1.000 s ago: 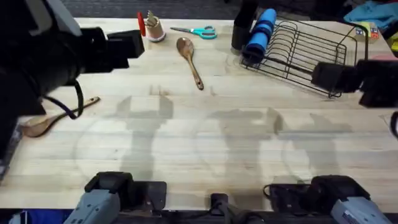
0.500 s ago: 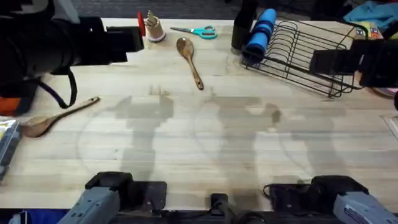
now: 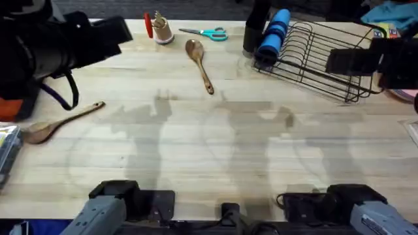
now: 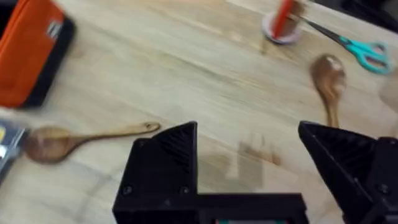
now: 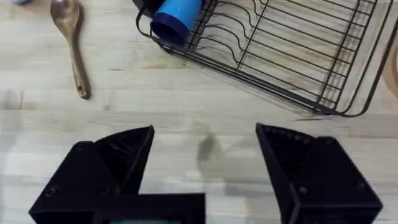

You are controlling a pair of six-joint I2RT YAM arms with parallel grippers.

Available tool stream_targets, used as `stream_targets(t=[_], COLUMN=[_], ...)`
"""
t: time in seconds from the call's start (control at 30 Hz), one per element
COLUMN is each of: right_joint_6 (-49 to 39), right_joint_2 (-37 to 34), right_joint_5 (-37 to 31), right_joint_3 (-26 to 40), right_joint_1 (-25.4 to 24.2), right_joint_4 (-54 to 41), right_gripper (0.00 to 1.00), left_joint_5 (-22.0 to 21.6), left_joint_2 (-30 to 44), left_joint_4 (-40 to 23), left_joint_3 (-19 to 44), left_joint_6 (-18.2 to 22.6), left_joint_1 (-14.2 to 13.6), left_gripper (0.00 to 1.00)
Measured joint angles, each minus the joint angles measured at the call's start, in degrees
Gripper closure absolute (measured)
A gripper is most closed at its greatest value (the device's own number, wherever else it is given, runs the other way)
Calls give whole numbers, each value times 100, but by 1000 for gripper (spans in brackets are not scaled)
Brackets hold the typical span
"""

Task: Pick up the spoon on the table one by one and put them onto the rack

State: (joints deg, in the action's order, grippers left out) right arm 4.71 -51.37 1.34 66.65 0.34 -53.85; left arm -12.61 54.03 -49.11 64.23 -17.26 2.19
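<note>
we see no spoon on the rack yet, so by our judgement the whole task is still ahead: two spoons lie on the table. taking the overhead view as a clock face, one spoon rests near twelve o'clock, just beside the teal scissors, and the other spoon lies at nine o'clock. the rack stands at two o'clock, a blue cylinder at its end. our left gripper hangs above the table between the spoons, fingers spread and empty; our right gripper hovers beside the rack, fingers also spread, holding nothing
</note>
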Motion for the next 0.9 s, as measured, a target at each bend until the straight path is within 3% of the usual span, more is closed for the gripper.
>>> stream_targets(t=[0.23, 0.6, 0.9], right_joint_6=[0, 0, 0], right_joint_2=[0, 0, 0], right_joint_5=[0, 0, 0], right_joint_3=[0, 0, 0], right_joint_1=[0, 0, 0], right_joint_4=[3, 5, 3], right_gripper=[9, 9, 9], left_joint_5=[-136, 29, 291], left_joint_2=[419, 1112, 1577], left_joint_4=[-70, -135, -425], left_joint_3=[0, 0, 0], left_joint_6=[-785, -1263, -2527], left_joint_1=[738, 1937, 2926], left_gripper=[8, 8, 8])
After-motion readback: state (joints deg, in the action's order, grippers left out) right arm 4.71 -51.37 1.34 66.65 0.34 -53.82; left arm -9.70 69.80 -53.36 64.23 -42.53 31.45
